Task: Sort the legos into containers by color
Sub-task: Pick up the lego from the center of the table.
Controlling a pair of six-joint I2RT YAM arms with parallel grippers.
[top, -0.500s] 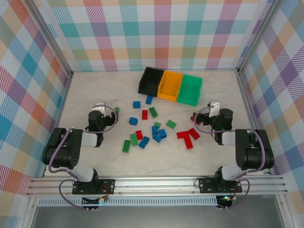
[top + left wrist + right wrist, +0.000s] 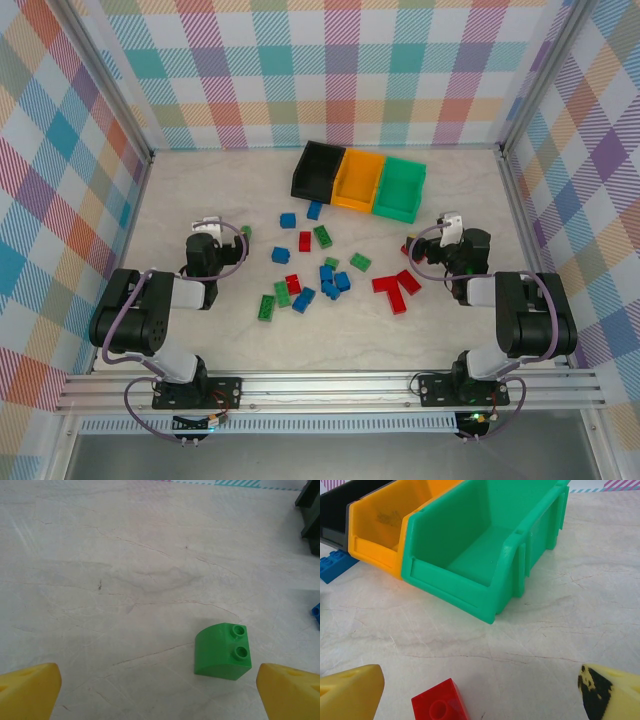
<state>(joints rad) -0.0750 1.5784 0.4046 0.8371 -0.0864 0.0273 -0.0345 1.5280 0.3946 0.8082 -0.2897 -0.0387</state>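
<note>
Your left hand [image 2: 160, 692] hangs open over the pale marbled desk [image 2: 125, 580], with a small green curved-top plastic brick [image 2: 222, 651] just ahead of it. Your right hand [image 2: 480, 692] is open too, a red studded plastic brick [image 2: 440, 707] lying between it and the green plastic bin [image 2: 485, 545]. Other blue, red and green bricks [image 2: 325, 272] lie scattered mid-desk.

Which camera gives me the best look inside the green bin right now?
The right wrist view: the green bin sits close, its open front facing the camera, and its floor looks bare. The top external view shows it small and far off, seen from above.
</note>
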